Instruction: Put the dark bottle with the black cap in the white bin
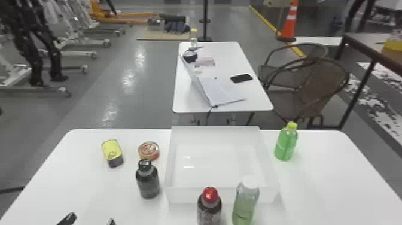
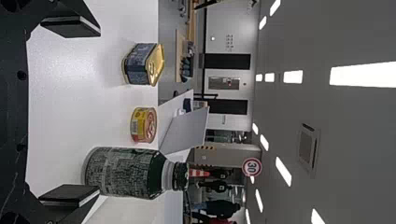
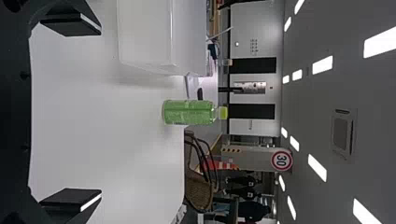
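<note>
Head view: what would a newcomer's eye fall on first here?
Probably the big white bin in the middle of the near table. Next, I'd guess, the bright green bottle standing right of it and the red-capped bottle at its near side. The dark bottle with the black cap, left of the bin, is plainer but stands out against the white.

The left gripper point(image 1: 91, 220) stands open at the frame's edge, two black fingers point(image 2: 65, 26) well apart, one near the base of the upright dark bottle point(image 2: 123, 172). Toward the frame's middle, a round yellow tin point(image 2: 144, 125) shows between bottle and gold-lidded tin point(image 2: 138, 64), all on the white table point(image 2: 70, 102).
</note>
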### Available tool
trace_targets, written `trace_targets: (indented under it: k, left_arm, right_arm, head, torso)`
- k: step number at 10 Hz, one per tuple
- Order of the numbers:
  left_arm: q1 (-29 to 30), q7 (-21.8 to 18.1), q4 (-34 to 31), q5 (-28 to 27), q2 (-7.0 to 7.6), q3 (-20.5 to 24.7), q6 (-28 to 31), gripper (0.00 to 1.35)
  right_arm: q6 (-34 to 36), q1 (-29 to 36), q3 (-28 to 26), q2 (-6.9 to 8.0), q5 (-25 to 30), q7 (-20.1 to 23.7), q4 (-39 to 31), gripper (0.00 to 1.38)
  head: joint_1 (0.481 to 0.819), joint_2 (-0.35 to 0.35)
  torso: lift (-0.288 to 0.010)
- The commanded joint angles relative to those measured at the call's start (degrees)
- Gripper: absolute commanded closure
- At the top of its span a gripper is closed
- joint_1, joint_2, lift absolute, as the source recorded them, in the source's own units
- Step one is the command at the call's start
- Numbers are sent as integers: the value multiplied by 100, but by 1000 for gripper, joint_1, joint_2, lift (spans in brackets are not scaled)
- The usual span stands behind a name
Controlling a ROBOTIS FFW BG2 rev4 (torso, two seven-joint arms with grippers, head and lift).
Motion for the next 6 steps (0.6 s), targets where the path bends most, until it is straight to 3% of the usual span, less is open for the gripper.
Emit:
trace_targets:
  k: [1, 6]
  left_arm:
    - [0, 0, 0, 0, -24, -20, 0, 119]
    - [-26, -88, 9, 26, -24, -187, 158, 117]
  right_arm:
    - [1, 0, 0, 2, 0, 0, 10, 75]
    - [1, 9, 0, 2, -18, 0, 28, 75]
  head:
    - [549, 0]
    - [549, 0]
  torso:
    - [-100]
    - [-100]
